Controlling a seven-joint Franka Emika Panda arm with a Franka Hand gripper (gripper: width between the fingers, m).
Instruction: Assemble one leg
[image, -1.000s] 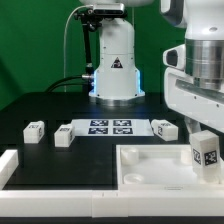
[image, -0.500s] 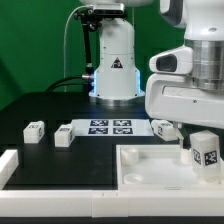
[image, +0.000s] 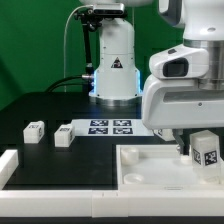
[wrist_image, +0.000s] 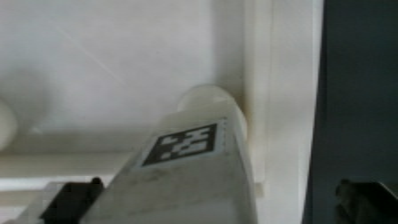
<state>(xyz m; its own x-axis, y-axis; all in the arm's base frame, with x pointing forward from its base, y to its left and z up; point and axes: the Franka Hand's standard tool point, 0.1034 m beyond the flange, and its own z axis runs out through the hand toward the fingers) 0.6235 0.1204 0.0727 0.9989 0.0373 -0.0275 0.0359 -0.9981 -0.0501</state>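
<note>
The gripper (image: 196, 148) hangs low over the tray (image: 150, 172), near the tray's corner on the exterior view's right. A leg (image: 207, 153) stands upright at the fingertips, its tag facing the camera. One dark finger (image: 186, 149) shows just beside it; the other seems hidden behind it. Away from the gripper, toward the exterior view's left, lie the marker board (image: 108, 126), a spare leg (image: 64, 135) and a second spare leg (image: 35, 130). Farthest from the gripper sits a white block (image: 8, 165).
</note>
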